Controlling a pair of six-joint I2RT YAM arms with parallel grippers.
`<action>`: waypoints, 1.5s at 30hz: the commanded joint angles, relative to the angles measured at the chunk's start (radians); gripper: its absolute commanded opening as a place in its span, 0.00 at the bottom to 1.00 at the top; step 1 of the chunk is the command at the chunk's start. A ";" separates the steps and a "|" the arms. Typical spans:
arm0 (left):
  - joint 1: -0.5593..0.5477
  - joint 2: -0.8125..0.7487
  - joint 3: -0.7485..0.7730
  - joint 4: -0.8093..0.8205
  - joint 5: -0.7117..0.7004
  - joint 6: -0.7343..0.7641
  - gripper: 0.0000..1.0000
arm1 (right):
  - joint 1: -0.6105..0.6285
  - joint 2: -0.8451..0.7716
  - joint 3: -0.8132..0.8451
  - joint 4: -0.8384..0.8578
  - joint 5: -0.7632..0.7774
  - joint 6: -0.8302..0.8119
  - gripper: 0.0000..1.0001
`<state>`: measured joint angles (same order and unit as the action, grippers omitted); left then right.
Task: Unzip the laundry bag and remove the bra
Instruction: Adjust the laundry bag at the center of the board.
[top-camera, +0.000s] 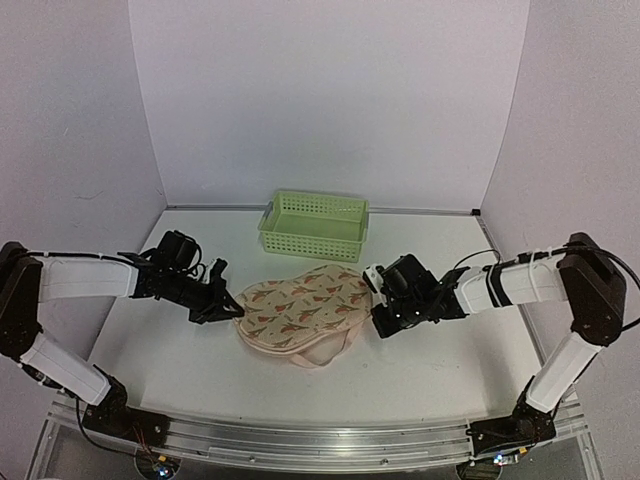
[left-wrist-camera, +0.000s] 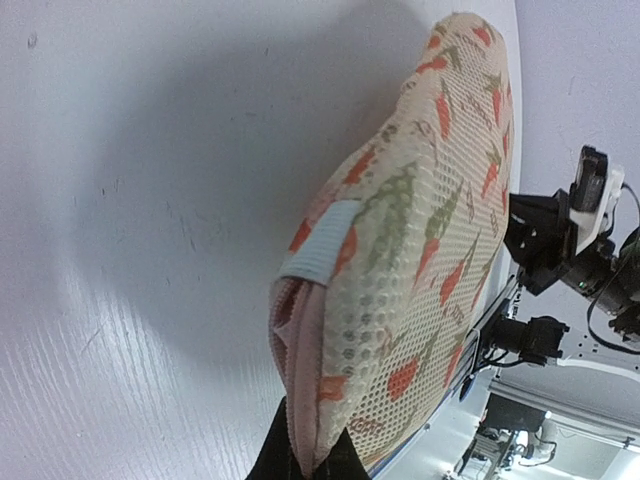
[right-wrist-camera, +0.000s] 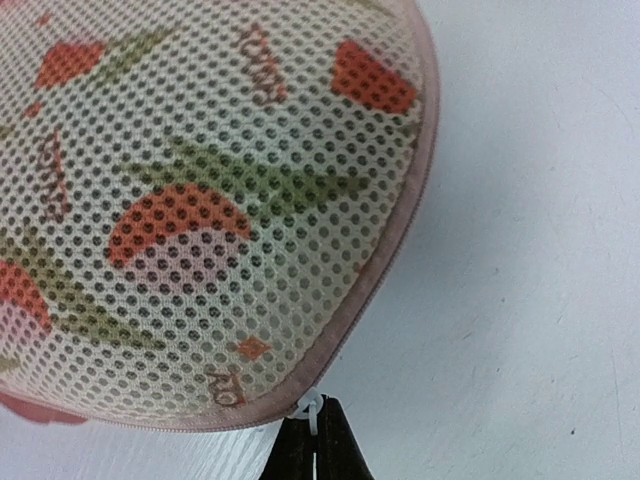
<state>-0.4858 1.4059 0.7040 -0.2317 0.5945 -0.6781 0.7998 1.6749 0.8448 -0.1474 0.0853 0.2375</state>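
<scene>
While my left gripper (top-camera: 237, 313) pinches one end of the laundry bag (top-camera: 300, 310) lying mid-desk (top-camera: 450, 370), my right gripper (top-camera: 377, 325), closed on the zip pull (right-wrist-camera: 312, 405), sits opposite, the bag's long axis running between them.

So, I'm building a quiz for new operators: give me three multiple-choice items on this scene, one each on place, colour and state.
1. Where is the basket? A beyond the bag; B left of it; C on it.
2. Basket colour? A blue; B light green; C red.
3. The right gripper is: A wide open; B holding the basket; C shut on the zip pull.
Answers: 1A, it stands at the bag's far side; 2B, green walls; 3C, fingers pinch the white pull.
</scene>
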 joint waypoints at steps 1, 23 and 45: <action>0.037 0.023 0.102 -0.046 -0.063 0.050 0.00 | 0.048 -0.094 -0.065 0.000 0.006 0.027 0.00; 0.175 0.366 0.442 -0.107 -0.142 0.136 0.15 | 0.283 -0.057 -0.099 0.116 -0.054 0.235 0.00; 0.199 -0.042 0.229 -0.207 -0.112 0.068 0.70 | 0.305 0.140 0.161 0.085 0.002 0.436 0.00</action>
<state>-0.2832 1.4441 1.0107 -0.4454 0.4213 -0.5617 1.0904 1.7756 0.9134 -0.0864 0.0612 0.6365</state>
